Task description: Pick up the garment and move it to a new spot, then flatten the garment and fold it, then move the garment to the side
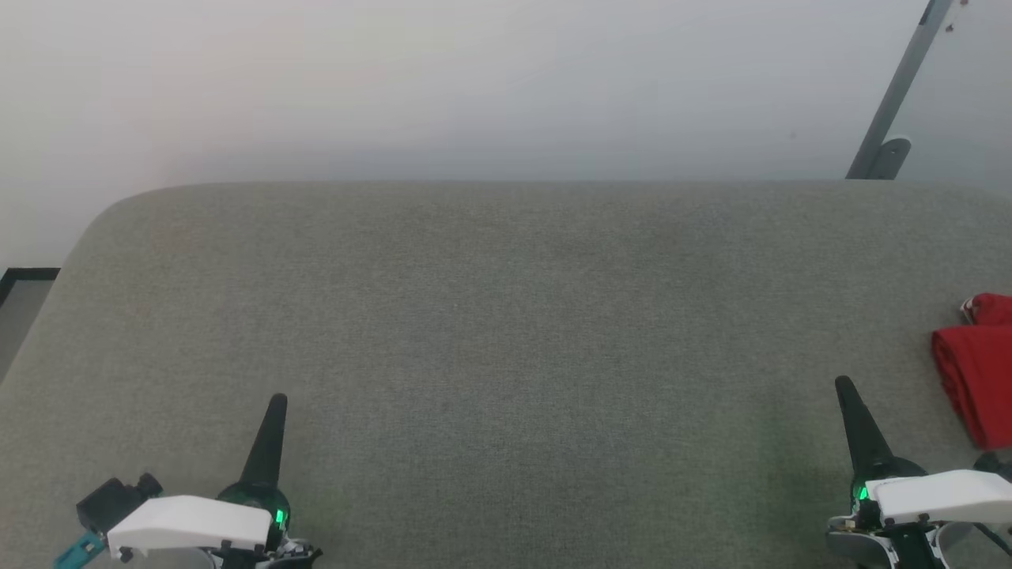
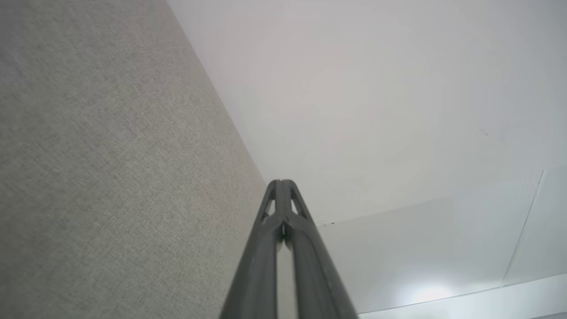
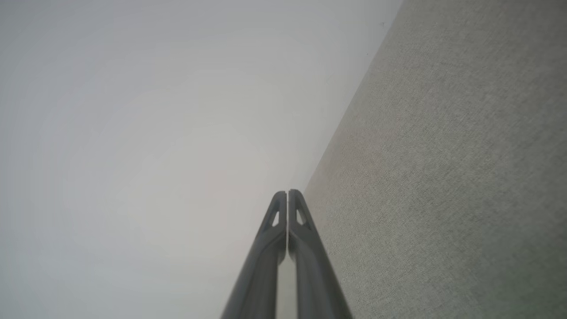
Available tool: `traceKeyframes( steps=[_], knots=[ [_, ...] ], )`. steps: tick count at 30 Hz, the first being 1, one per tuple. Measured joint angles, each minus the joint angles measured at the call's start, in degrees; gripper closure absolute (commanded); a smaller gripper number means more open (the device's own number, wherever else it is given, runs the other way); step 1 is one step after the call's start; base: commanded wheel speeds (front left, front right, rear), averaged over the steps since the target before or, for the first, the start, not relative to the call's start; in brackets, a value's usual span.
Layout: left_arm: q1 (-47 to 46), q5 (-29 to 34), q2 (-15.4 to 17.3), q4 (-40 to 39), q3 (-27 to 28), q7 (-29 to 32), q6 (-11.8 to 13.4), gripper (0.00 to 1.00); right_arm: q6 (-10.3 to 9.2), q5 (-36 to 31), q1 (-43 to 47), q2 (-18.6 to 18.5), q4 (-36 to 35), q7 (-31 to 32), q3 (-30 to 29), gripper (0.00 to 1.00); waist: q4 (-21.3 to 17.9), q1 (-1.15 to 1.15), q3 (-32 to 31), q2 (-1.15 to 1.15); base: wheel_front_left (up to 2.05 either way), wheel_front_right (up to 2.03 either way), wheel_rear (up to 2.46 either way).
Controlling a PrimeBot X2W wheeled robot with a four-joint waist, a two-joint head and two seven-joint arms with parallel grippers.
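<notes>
The garment (image 1: 980, 371) is a red bundle with a bit of red-white trim, lying at the far right edge of the head view on the grey fabric surface (image 1: 506, 332); part of it is cut off by the frame. My right gripper (image 1: 846, 385) is shut and empty at the lower right, its tips a short way left of the garment. At the lower left my left gripper (image 1: 277, 399) is shut on nothing. In the wrist views the left gripper (image 2: 282, 181) and the right gripper (image 3: 287, 192) show their fingers pressed together.
The grey fabric surface has a rounded far-left corner (image 1: 118, 209) and a far edge against a pale wall (image 1: 474, 87). A grey metal bar (image 1: 897, 95) leans at the back right. A dark strip of floor edge (image 1: 24, 276) shows at the left.
</notes>
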Motion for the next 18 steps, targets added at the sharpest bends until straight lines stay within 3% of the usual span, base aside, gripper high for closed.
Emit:
traceKeyframes(
  steps=[18],
  knots=[
    [-2.0, -7.3, -0.6, 1.1, 0.9, 2.3, 0.0, 1.00, -0.02, 6.7, -2.1, 0.7, 1.2, 2.3, -0.2, 1.00, -1.0, 0.00, 0.4, 0.00, 0.00, 0.00, 0.00]
  ],
)
